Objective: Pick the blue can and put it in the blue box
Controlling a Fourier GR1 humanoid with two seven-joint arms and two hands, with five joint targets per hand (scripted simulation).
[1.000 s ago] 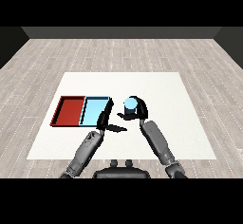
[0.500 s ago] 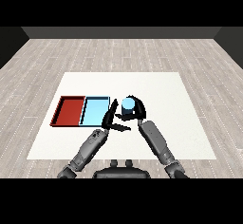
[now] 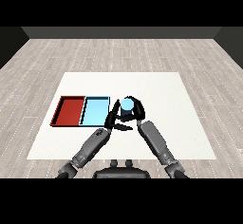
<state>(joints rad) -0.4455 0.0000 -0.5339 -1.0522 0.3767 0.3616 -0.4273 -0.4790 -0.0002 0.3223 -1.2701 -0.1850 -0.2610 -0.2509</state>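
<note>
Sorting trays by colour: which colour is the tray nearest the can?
Light blue tray, seen in the head view.

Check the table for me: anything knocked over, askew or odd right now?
Nothing stands out. The blue can is upright, with the right hand curled round it, just right of the light blue tray. The red tray lies square beside that. The left hand is close beside the can.

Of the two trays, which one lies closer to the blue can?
The light blue tray: it lies beside the blue can, which the right hand curls round. The red tray lies beyond it, further left.
</note>
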